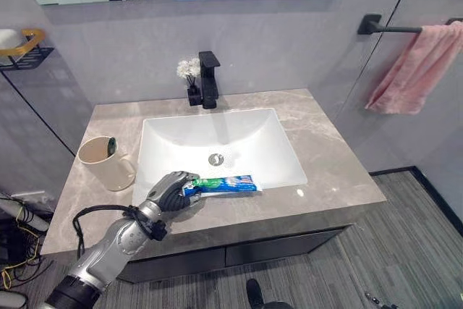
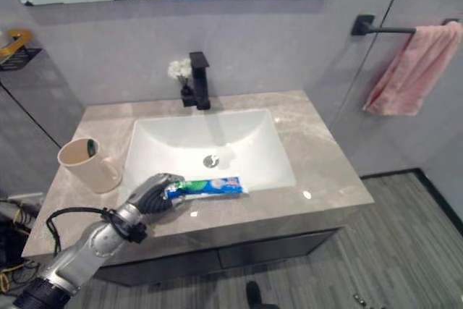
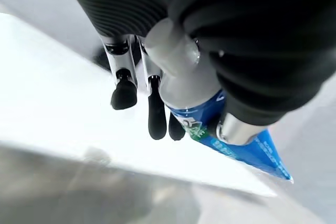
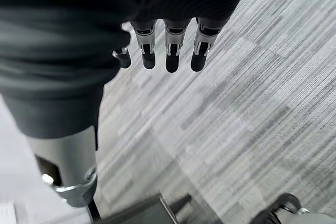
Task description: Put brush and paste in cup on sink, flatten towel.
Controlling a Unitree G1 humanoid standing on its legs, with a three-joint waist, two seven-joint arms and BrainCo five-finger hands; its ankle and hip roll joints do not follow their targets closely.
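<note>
A blue and green toothpaste tube [image 1: 226,184] lies across the front rim of the white sink basin [image 1: 217,132]. My left hand [image 1: 171,190] is at its left end, fingers and thumb curled round the cap end; the tube [image 3: 254,149] juts out past the fingers [image 3: 156,115]. A cream cup [image 1: 103,164] stands on the counter left of the basin, with a dark green brush [image 1: 111,147] inside it. A pink towel [image 1: 414,68] hangs bunched on the black bar at the right wall. My right hand [image 4: 170,51] hangs over the floor with straight fingers.
A black faucet [image 1: 209,79] and a small vase of white flowers [image 1: 189,71] stand behind the basin. A wire shelf [image 1: 22,50] sticks out of the left wall. The grey stone counter [image 1: 329,161] ends just in front of the basin.
</note>
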